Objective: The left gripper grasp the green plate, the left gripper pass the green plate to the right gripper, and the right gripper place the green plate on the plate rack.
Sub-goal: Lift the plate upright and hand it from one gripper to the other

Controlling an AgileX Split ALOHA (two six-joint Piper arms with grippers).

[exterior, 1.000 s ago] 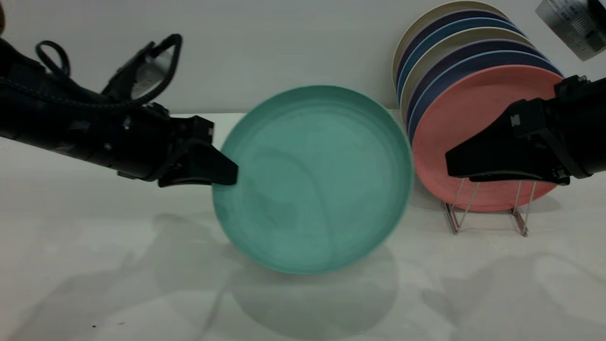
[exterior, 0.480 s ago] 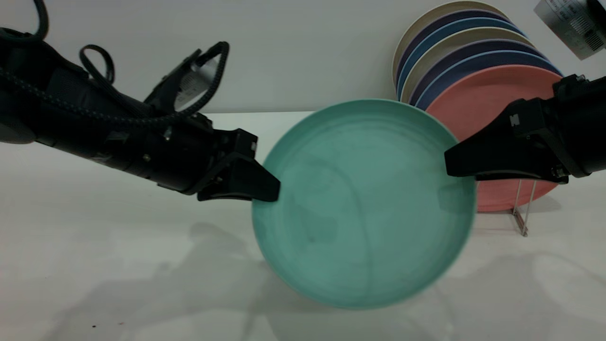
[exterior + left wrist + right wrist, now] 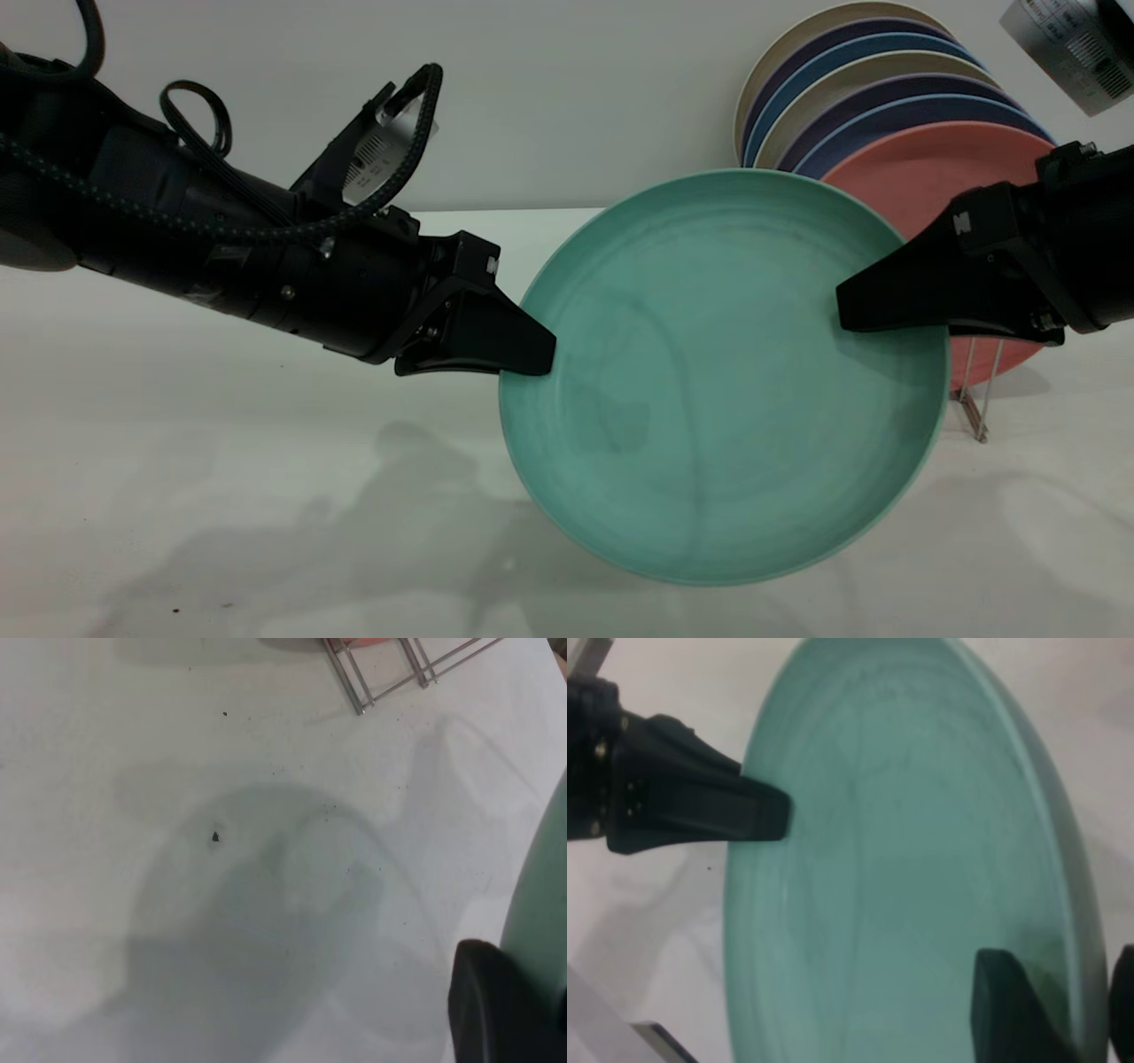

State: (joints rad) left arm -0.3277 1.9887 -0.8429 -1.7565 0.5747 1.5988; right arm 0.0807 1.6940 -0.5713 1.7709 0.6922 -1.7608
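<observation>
**Green plate held by the left pincer alone, clear of the white surface**

At the left, the left pincer [image 3: 523, 350], a black angular two-fingered claw with a silver-grey cylinder and a looped black cable, is pressed onto the left rim of the round, matte teal-green plastic plate [image 3: 709, 390]. Left of and below that arm, the white surface [image 3: 221, 496] lies bare, carrying only shadows and a few dark specks. A small white label with fine print sits on the cylinder; the print is too small to read.

The plate hangs tilted, its hollow face turned to the exterior camera, with its shadow on the surface beneath it. Its upper right edge overlaps the salmon-pink plate [image 3: 921, 168] standing behind it.

At the right, the right pincer [image 3: 850, 310], a black angular claw with pointed fingers, has its fingers astride the plate's right rim, one on each face as the right wrist view shows; they do not yet press the plate. Behind it stands the thin silver wire plate rack [image 3: 974, 399], loaded with cream, blue, purple and pink plates set on edge. A grey cylinder at the upper right corner bears small print, unreadable.
</observation>
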